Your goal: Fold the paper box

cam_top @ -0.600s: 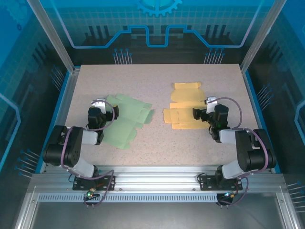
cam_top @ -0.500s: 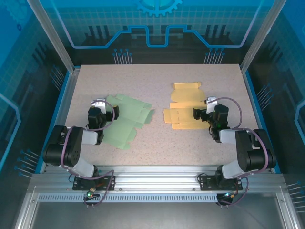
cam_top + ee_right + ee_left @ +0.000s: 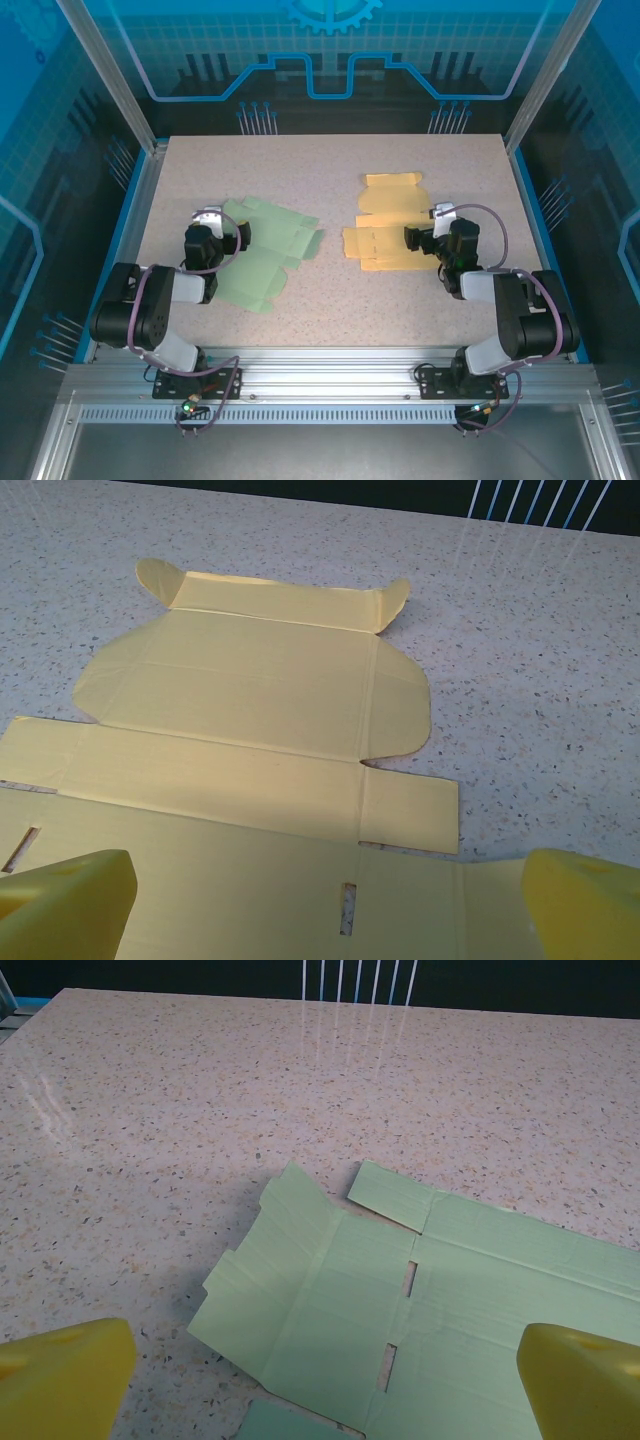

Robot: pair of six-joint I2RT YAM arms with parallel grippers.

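Two unfolded paper box blanks lie flat on the speckled table. The green blank (image 3: 265, 255) is on the left and the yellow blank (image 3: 385, 225) on the right. My left gripper (image 3: 232, 236) hovers low over the green blank's near left part, open, with nothing between its yellow fingertips (image 3: 65, 1375). In the left wrist view the green sheet (image 3: 420, 1300) with two slots lies under the left gripper (image 3: 325, 1385). My right gripper (image 3: 416, 238) stands open over the yellow blank's right edge. In the right wrist view the yellow sheet (image 3: 250, 740) spreads below the right gripper (image 3: 330, 910).
The table (image 3: 330, 170) is bounded by blue rails and a metal frame (image 3: 130, 200) at left, right and front. Bare tabletop runs between the two sheets and behind them. Both arm bases (image 3: 170, 350) sit at the near edge.
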